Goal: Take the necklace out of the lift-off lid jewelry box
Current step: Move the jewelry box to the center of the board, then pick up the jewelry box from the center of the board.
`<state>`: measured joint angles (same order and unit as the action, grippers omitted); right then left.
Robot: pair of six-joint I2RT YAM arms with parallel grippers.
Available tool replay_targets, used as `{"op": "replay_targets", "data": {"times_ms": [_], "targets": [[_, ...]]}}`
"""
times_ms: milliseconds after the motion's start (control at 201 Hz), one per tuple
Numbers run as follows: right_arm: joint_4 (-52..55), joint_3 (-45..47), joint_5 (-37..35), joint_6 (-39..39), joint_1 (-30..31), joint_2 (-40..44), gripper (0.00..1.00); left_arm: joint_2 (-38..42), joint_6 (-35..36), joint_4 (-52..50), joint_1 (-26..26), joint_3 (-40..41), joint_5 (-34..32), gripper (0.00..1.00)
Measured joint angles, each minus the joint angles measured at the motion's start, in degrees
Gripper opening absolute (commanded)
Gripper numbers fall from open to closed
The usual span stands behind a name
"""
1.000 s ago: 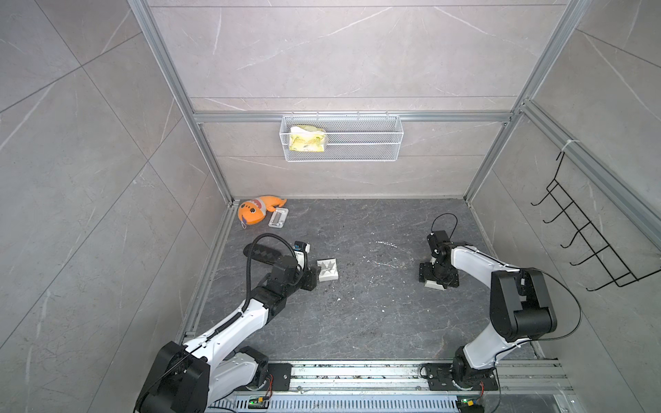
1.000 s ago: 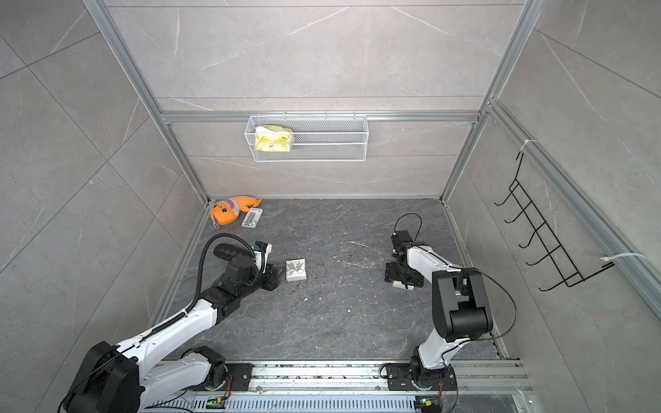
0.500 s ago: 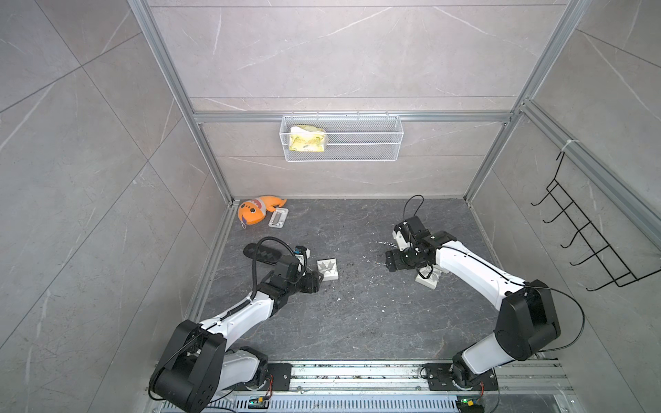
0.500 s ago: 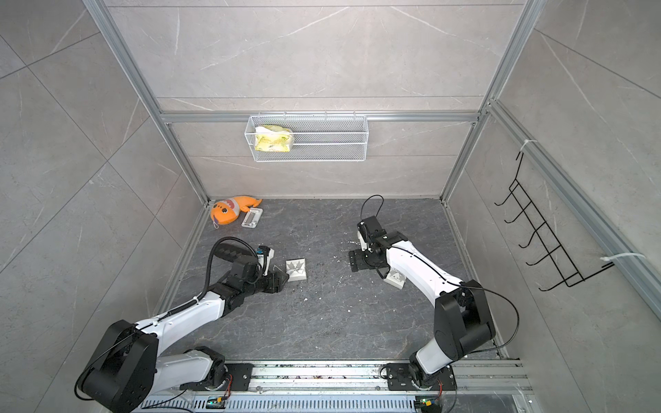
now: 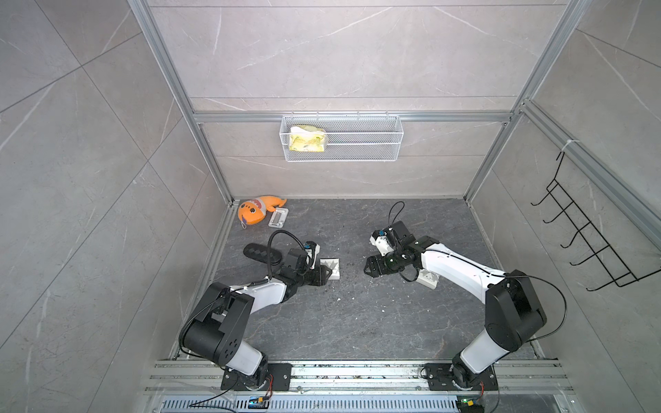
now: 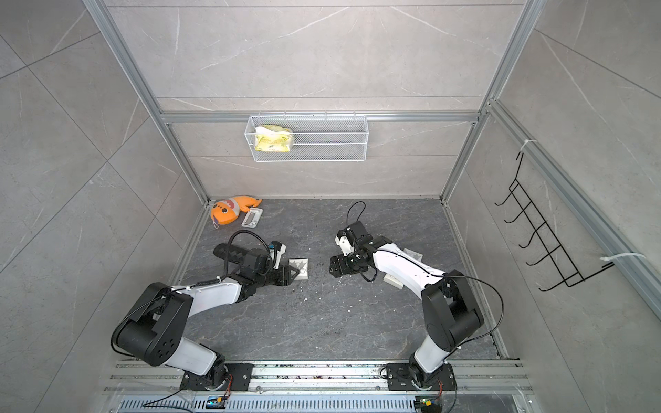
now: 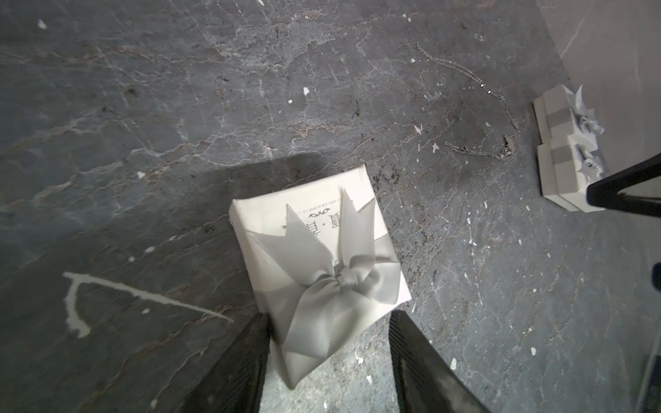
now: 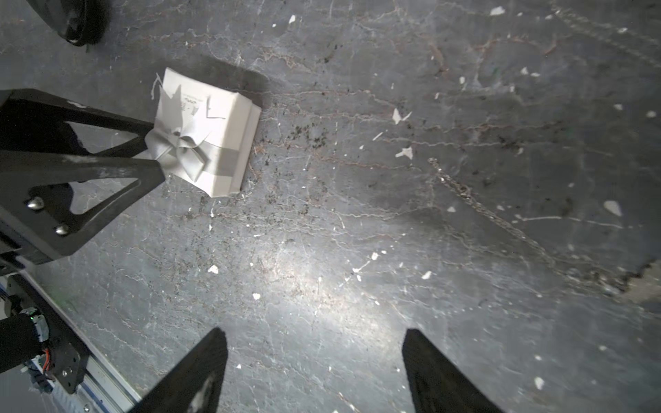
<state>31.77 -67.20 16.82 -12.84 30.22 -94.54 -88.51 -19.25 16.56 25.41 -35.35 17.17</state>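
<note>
- Box (image 7: 314, 257), lid on, is lying corner-first between the left gripper's (image 7: 327, 316) fingers; the necklace is lying outside, on the table.
- Those fingers are standing apart astride its bow end; whether they are pinching it, I cannot tell.
- Right gripper (image 8: 314, 336) is hanging wide and empty, well apart from the box, facing it.
- Left gripper is sitting nearer for the lid.
</note>
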Motion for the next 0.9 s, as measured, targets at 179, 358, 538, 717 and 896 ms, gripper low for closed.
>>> {"op": "replay_targets", "data": {"times_ms": [179,358,538,717,896], "targets": [[-2.23,0.48,1.40,-1.14,0.04,-0.20,0.79,-3.65,-0.33,3.48,1.49,-1.31,2.54,0.50],[-3.58,0.50,0.63,-2.84,0.55,-1.62,0.78,-7.85,-2.60,10.25,5.73,-2.95,4.87,0.51],[-2.34,-1.81,-2.99,-2.34,3.80,-5.25,0.81,-5.86,-6.54,17.70,5.60,2.45,4.28,0.54],[0.85,-10.43,-7.02,4.26,7.37,-11.17,0.88,7.17,-5.75,10.01,4.20,6.08,-2.45,0.57],[3.58,-17.03,-9.49,11.37,8.35,-15.21,0.90,20.74,-4.50,3.93,3.02,8.52,-8.31,0.61]]}}
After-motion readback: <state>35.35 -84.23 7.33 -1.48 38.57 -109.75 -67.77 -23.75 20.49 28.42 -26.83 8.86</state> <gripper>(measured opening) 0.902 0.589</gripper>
